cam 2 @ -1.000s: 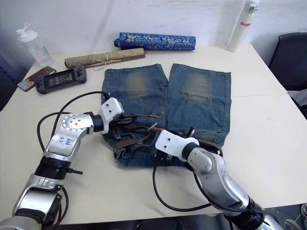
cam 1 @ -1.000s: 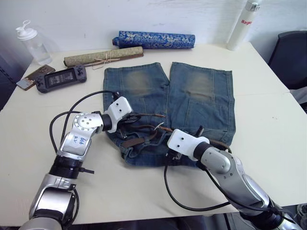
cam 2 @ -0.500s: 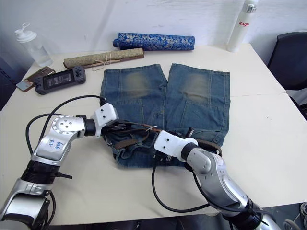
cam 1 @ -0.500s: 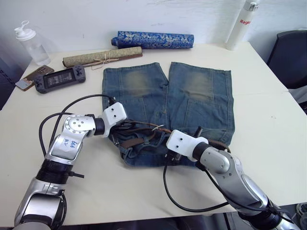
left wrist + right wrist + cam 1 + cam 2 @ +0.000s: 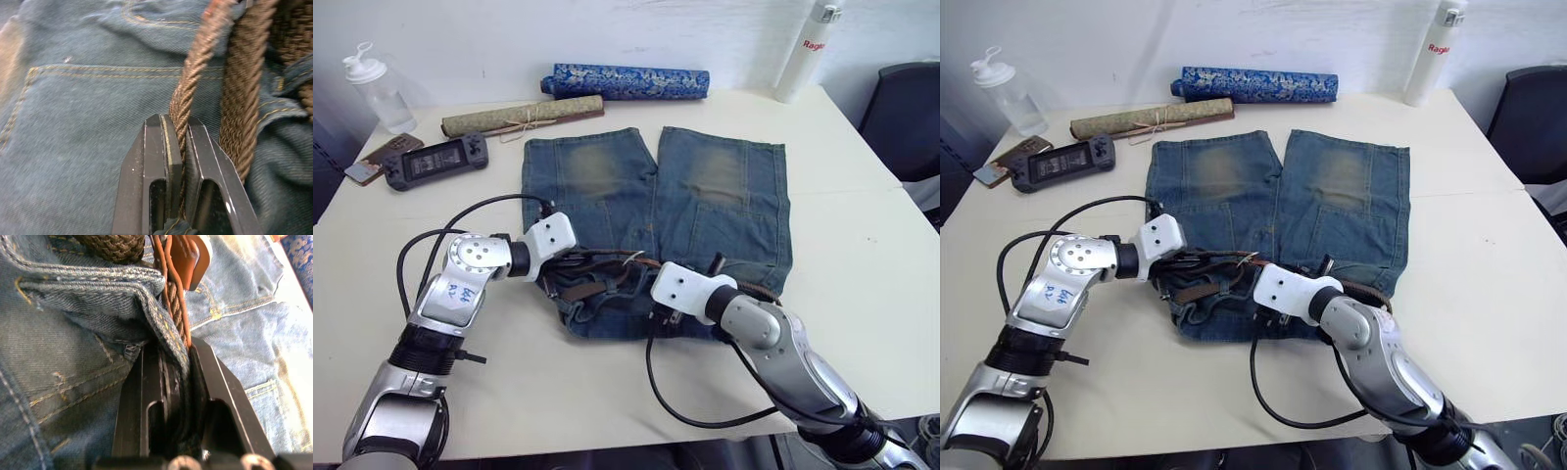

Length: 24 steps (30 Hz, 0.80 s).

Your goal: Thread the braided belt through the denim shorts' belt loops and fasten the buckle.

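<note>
The denim shorts [image 5: 705, 186] lie flat mid-table, legs pointing away, with the waistband bunched at the near side. The braided belt [image 5: 607, 264] runs dark brown along that waistband, and a loop of it [image 5: 759, 294] shows at the right. My left gripper [image 5: 177, 125] is shut on a strand of the belt [image 5: 195, 73] over the left hip. My right gripper [image 5: 171, 350] is shut on a fold of the waistband denim [image 5: 98, 298], with the belt strap [image 5: 173, 298] pinched beside it. A tan leather piece [image 5: 183, 257] lies just beyond. What may be part of the buckle shows between the grippers, and belt loops can be made out.
At the back are a blue patterned roll [image 5: 626, 81], a tan roll [image 5: 524, 116] and a white bottle [image 5: 813, 49]. On the left are a clear bottle [image 5: 374, 90], a handheld console [image 5: 435, 160] and a phone [image 5: 374, 157]. A dark chair [image 5: 911, 108] stands at the right.
My left gripper has come nearer and lower with the belt, and the belt's free end has drawn down toward the waistband. The right gripper has hardly moved.
</note>
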Each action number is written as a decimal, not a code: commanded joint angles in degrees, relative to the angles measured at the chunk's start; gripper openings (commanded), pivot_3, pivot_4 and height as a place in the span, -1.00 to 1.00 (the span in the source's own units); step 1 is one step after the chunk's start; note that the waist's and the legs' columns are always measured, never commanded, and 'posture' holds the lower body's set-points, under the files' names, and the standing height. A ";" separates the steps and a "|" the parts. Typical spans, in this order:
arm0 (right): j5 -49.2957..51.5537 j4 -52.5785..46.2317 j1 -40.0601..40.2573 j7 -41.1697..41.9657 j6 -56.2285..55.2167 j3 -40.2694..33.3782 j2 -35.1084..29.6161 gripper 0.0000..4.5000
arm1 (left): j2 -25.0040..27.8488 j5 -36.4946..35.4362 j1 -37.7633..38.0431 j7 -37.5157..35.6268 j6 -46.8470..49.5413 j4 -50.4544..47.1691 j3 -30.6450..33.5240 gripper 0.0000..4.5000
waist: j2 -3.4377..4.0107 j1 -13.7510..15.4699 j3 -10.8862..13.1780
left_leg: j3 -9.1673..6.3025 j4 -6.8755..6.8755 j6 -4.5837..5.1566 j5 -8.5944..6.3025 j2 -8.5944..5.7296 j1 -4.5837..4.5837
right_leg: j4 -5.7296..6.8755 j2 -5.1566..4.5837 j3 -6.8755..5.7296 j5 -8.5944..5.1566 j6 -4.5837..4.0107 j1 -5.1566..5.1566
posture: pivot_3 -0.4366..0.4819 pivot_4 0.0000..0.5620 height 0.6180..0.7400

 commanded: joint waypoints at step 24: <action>2.17 -10.33 3.79 6.37 11.55 -7.41 2.87 -0.04 | -16.86 -1.28 -3.63 1.24 1.94 1.72 -5.91 -1.00 | -0.02 0.35 -0.02 | -0.03 0.37 -0.02 0.02 -0.04 -0.11 | 0.14 -0.01 0.00 0.00 0.01 0.00 | -0.05 -0.47 -0.68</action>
